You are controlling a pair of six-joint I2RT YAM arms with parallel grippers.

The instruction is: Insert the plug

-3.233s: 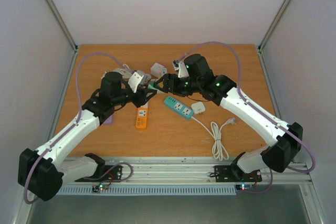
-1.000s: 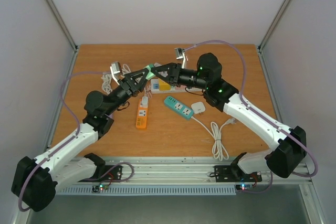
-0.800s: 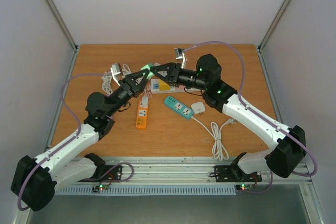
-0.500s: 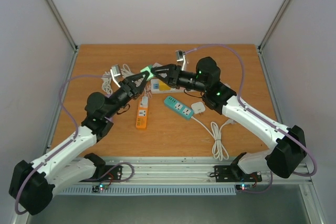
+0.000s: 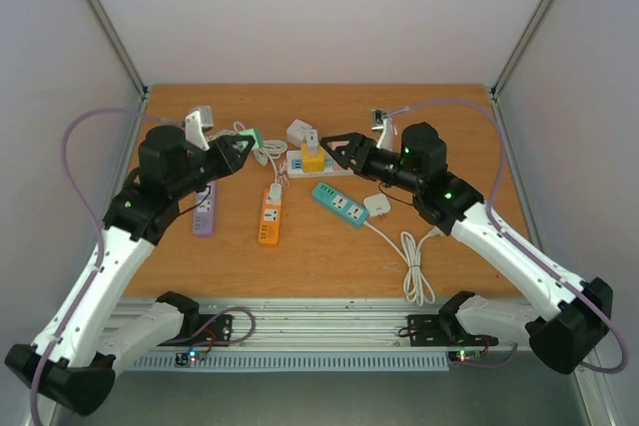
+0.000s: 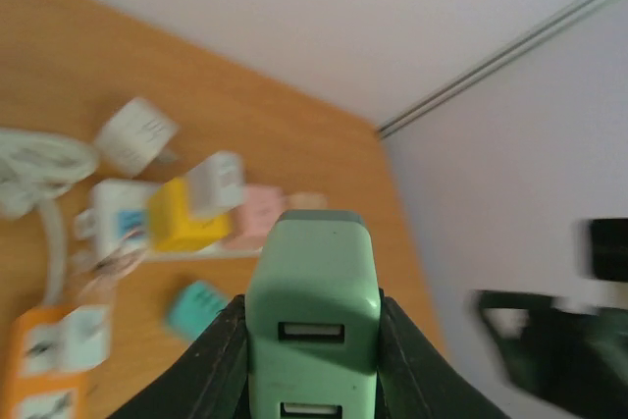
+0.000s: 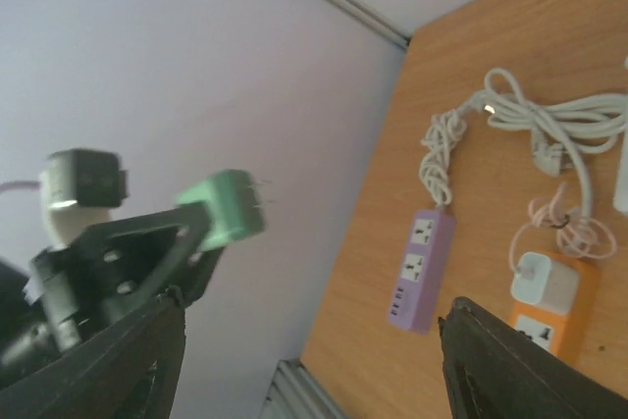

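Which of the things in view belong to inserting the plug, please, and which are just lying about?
Job: green plug, gripped by the left tool; purple strip, orange strip, teal strip, as possible sockets.
Lying about: coiled white cord; loose white adapter; right tool, open and empty.

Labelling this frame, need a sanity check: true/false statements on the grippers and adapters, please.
The left gripper grips the green adapter. True.
The right gripper holds a plug. False: it is open and empty.
The green adapter sits in the purple strip. False: it is in the left gripper, off every strip.
A yellow adapter stands on the white strip. True.
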